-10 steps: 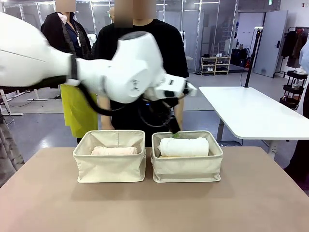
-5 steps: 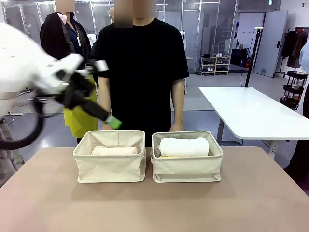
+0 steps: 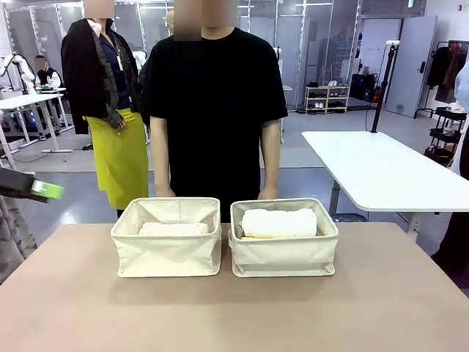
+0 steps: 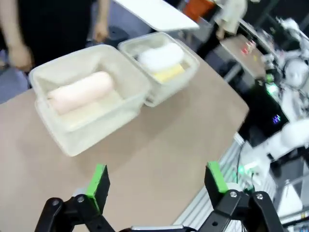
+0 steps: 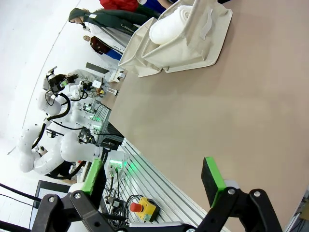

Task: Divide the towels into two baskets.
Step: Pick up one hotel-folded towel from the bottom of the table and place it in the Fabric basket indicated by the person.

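Beige and bare at the near edge, the surface [image 3: 234, 315] runs away from me toward the person standing at twelve o'clock. On my left wrist feed the left pincer [image 4: 157, 181] hangs above that bare stretch with its green pads spread wide and nothing between them; in the front feed I catch only one of its green fingertips [image 3: 45, 191] at about nine o'clock, off the surface edge. On my right wrist feed the right pincer [image 5: 152, 176] is likewise spread wide and empty, over the near rim of the surface. Farther out, near the middle of the surface, the two cream baskets stand side by side, almost touching. The left basket [image 3: 166, 253] holds the pale pink towel [image 3: 174, 229], lying rolled up and low inside it. The right basket [image 3: 284, 253] holds the white towel [image 3: 278, 222], which rides higher and rests on the pale yellow towel [image 4: 169, 73]; I can see that one as a strip beneath the white roll in my left wrist feed. Beyond the baskets, at twelve o'clock, the person in a black shirt [image 3: 214, 110] stands close to the far edge with arms down, both hands just behind the basket rims.
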You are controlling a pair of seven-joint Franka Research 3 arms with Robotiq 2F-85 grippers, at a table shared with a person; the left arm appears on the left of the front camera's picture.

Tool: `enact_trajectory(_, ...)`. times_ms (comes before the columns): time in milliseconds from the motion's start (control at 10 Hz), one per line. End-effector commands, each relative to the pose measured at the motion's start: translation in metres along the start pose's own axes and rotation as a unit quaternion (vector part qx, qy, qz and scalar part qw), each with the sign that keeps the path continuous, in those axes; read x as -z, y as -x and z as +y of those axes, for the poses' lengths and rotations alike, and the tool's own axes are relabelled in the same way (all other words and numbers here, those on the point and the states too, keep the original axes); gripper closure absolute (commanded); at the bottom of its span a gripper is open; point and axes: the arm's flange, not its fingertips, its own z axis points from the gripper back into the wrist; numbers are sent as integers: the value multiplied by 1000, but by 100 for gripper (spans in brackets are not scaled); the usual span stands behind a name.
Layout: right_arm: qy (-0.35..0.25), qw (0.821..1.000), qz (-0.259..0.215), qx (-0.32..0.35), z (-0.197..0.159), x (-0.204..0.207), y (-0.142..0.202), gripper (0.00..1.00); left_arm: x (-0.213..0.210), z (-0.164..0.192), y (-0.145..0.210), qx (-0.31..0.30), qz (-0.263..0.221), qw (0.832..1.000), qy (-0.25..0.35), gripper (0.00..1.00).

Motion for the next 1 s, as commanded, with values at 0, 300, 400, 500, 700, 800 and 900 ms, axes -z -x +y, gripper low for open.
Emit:
enact_trajectory(0,-4,1000,-4,-4,2,0,2,0,-12,-11,68,-43,-43,998,-30,0)
enact_trajectory(300,-4,1000,-4,-4,2,0,2,0,-55,0,108,-95,-87,988,-82,0)
enact_trajectory(400,-4,1000,-4,-4,2,0,2,0,-67,3,118,-132,-74,982,-112,0)
enact_trajectory(500,-4,1000,-4,-4,2,0,2,0,-77,4,123,-136,-81,979,-132,0)
enact_trajectory(700,-4,1000,-4,-4,2,0,2,0,-83,4,129,-146,-53,976,-153,0)
enact_trajectory(800,-4,1000,-4,-4,2,0,2,0,-83,8,129,-160,-40,972,-169,0)
enact_trajectory(900,-4,1000,-4,-4,2,0,2,0,-80,8,122,-130,-38,975,-177,0)
